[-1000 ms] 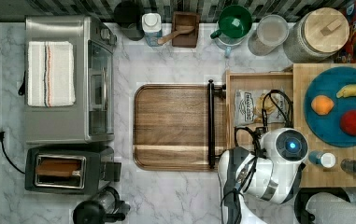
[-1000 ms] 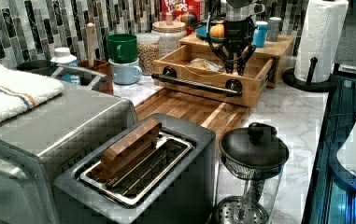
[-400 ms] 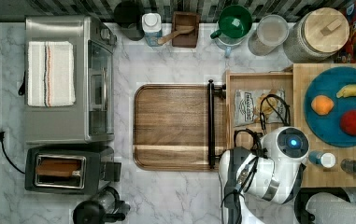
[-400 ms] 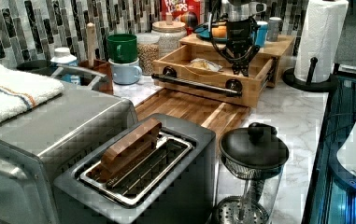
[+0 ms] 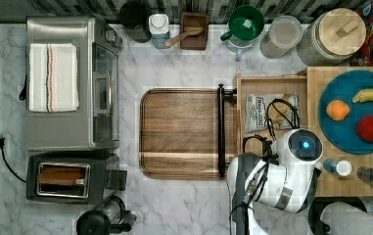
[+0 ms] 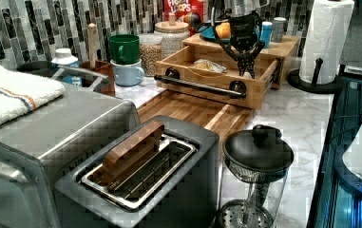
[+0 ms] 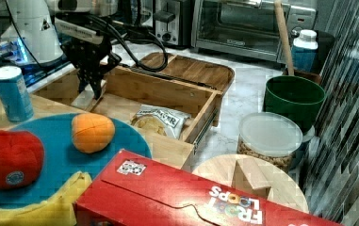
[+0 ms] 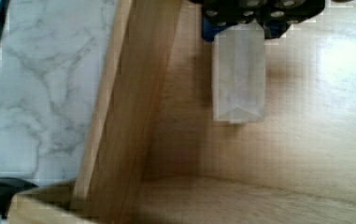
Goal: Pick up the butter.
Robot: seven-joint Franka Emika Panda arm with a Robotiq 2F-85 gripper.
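Claw (image 7: 91, 87) has dropped lower into the drawer (image 7: 167, 92) since a second ago. Butter (image 8: 238, 77) lies on the drawer floor, upper centre of wrist view, claw astride it, fingers narrow. Grasp looks imminent.

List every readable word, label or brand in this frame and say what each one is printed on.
"FROOT LOOPS": on the red cereal box in the right view, seen upside down; it reads partly, "LOOPS", in the left view.
Print on the chip bag in the drawer: too blurred to read.
Sticker on the red fruit: too small to read.
The butter has a plain wrapper with no text.
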